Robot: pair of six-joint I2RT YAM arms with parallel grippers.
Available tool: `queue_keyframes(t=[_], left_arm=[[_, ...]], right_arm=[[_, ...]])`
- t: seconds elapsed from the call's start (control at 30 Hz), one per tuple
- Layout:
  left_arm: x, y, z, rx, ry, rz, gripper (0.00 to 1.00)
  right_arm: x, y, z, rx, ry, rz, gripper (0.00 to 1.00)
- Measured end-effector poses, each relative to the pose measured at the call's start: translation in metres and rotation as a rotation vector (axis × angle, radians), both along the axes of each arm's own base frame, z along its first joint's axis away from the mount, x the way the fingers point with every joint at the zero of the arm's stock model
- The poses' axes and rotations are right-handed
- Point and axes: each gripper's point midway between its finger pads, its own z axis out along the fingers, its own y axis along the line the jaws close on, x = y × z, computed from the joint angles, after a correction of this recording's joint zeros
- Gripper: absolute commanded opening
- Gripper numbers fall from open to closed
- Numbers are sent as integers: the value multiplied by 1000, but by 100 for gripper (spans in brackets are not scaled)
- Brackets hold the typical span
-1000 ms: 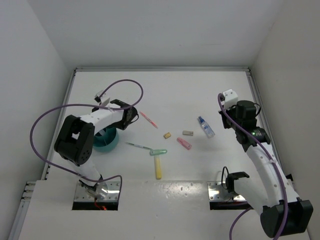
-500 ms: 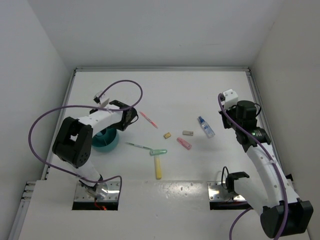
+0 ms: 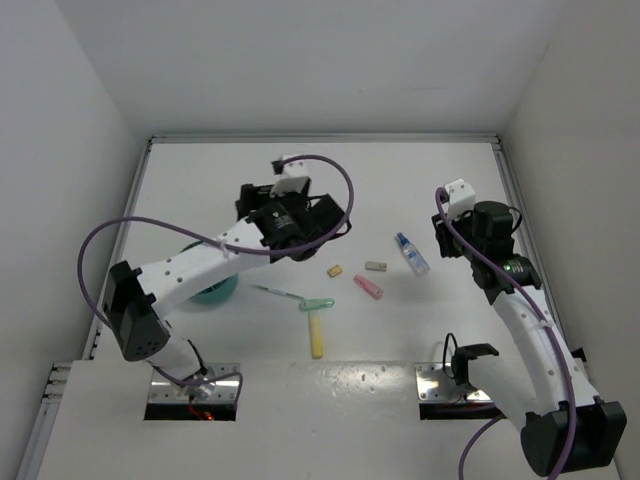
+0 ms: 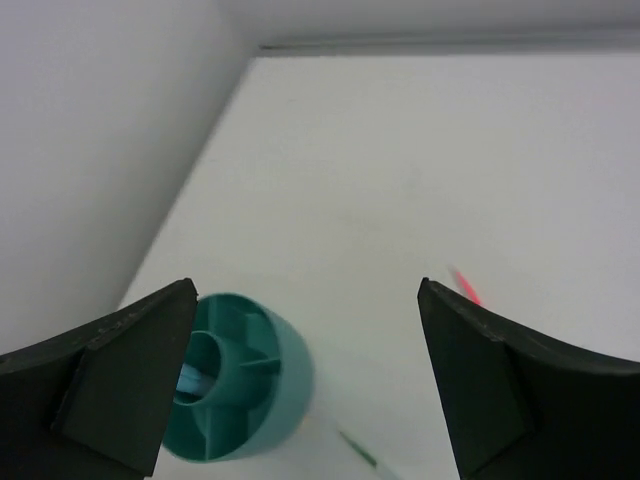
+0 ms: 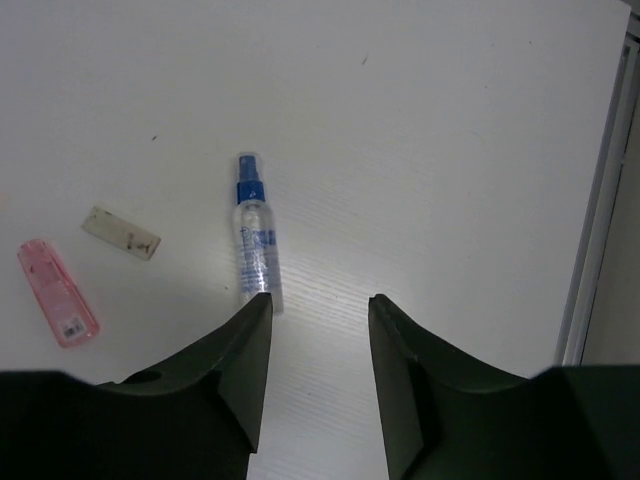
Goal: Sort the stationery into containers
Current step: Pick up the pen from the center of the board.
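- The left gripper (image 4: 305,292) is hanging spread wide and empty over open table, far-right of the teal cup (image 4: 290,375), which is sitting near the left wall.
- The right gripper (image 5: 313,305) is hovering parted, gripping nothing, just near of the bottle (image 5: 254,240), with the right rail (image 5: 592,220) running close by.
- The pink marker (image 5: 58,293), an eraser (image 5: 120,232), the green pen (image 3: 278,292) and the yellow marker (image 3: 316,337) are lying scattered between the arms.
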Motion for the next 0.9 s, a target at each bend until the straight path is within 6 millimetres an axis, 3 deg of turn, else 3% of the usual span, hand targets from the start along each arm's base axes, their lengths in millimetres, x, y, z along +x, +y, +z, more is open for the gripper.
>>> queue_keyframes(t=[0.1,0.2,0.23,0.3,0.33,0.37,0.43,0.5,0.57,0.6,0.63,0.67,0.7,0.73,0.77,0.8,0.9], left_arm=[[1,-50,-15,-59,168,-236,99],[9,-83,-14,-237,266,-510,99],[11,-90,-7,-297,273,-593,85],[12,-104,15,-414,257,-737,63],[11,-111,26,-455,243,-789,31],[7,-121,34,-499,231,-841,22],[-12,-146,30,-566,262,-935,0],[-39,-167,-3,-613,361,-993,0],[-69,-177,-54,-638,504,-997,0],[-87,-176,-84,-633,592,-979,0],[-106,-174,-111,-628,672,-955,0],[-122,-172,-129,-622,735,-937,17],[-141,-169,-146,-608,792,-922,29],[-157,-167,-156,-601,830,-913,38],[-170,-167,-161,-603,853,-909,47],[-181,-167,-164,-606,866,-903,60],[-200,-168,-163,-623,862,-889,64]], right_arm=[[-1,0,-1,-1,4,0,46],[-1,0,-2,-1,8,0,47],[-1,0,-2,-1,9,0,47],[-1,0,-2,-2,10,1,37],[-1,0,-2,-3,11,2,28],[-1,0,-3,-4,11,2,6],[-1,0,-3,-5,12,4,0],[-2,0,-3,0,14,2,6],[-2,1,-4,4,18,0,54],[-1,1,-5,4,23,0,87],[-1,1,-8,1,32,1,89],[0,0,-11,-5,45,4,86],[0,1,-16,-7,62,4,57],[0,1,-22,-9,86,5,41],[0,1,-27,-11,106,5,32],[0,0,-32,-15,126,5,29],[-3,0,-39,-15,157,3,29]])
